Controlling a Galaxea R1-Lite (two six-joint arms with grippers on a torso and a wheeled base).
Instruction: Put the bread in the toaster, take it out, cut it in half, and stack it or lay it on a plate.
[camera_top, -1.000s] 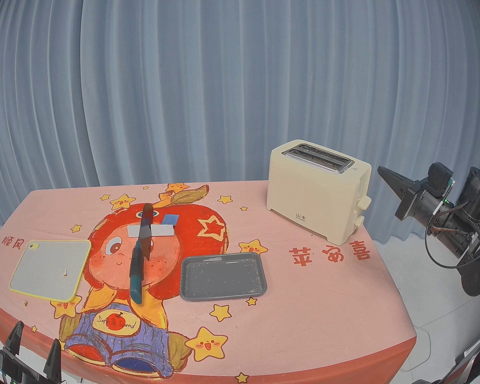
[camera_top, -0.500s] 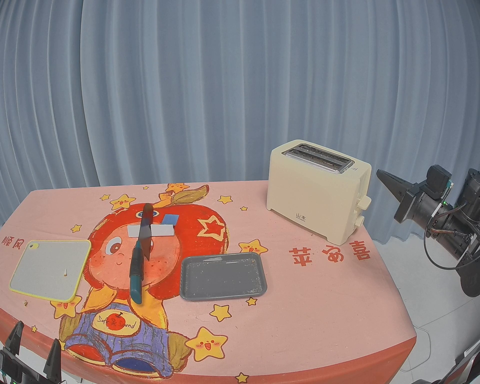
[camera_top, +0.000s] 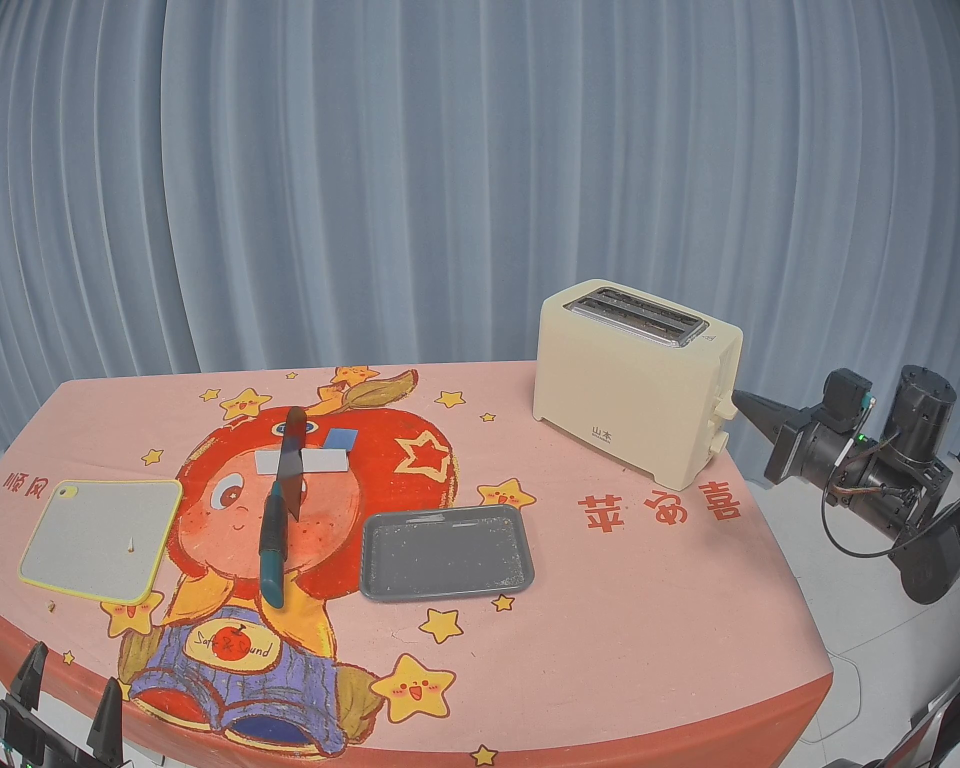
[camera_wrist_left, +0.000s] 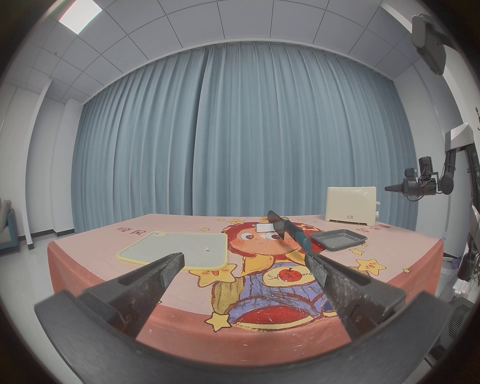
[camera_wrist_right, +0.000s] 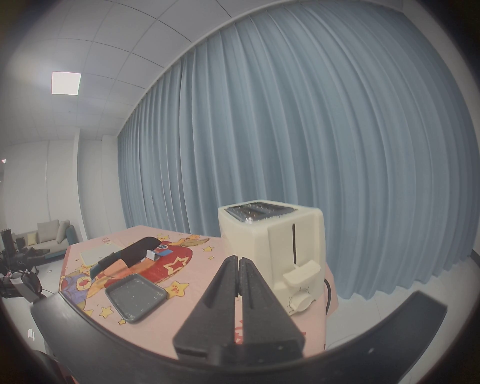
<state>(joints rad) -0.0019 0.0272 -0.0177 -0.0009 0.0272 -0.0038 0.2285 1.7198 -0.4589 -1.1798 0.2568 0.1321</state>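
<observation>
My right gripper (camera_top: 742, 399) pointed at the lever end of the toaster (camera_top: 630, 385), fingers pressed together, toaster's long axis ran toward it, my left gripper (camera_wrist_left: 244, 261) held spread wide.

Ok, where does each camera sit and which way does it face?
Head view: above the near edge, looking down across the table; left gripper at the near left corner, right gripper beside the toaster.
Left wrist view: low off the near edge, facing across the table to the curtain; own open fingers.
Right wrist view: off the table's right end, facing the toaster's lever side; own shut fingers.
Shared: all three show toaster, knife and tray.
</observation>
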